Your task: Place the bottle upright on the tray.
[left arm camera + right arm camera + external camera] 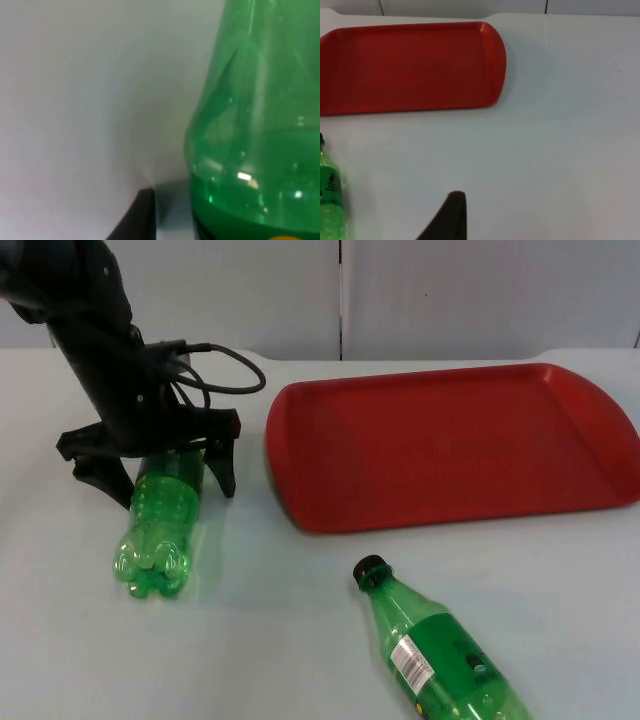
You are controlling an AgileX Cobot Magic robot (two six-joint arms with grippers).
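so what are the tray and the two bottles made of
Tray: likely moulded plastic, red, smooth with a soft sheen and raised rim.
Bottle between the left hand's fingers: clear green plastic, ribbed and see-through.
Labelled bottle: the same green plastic, with a black cap, probably plastic.

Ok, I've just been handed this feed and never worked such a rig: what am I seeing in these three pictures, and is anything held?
This is a two-armed table robot with two-finger grippers. One picture looks down from a fixed overhead camera; the other two come from cameras on each wrist. On the white table lie a red tray with nothing on it, and two green bottles on their sides. The left gripper straddles the near bottle with fingers open, so nothing is gripped yet; its wrist camera sees that bottle close up. The labelled bottle lies apart. The right arm waits; a right fingertip shows over bare table.
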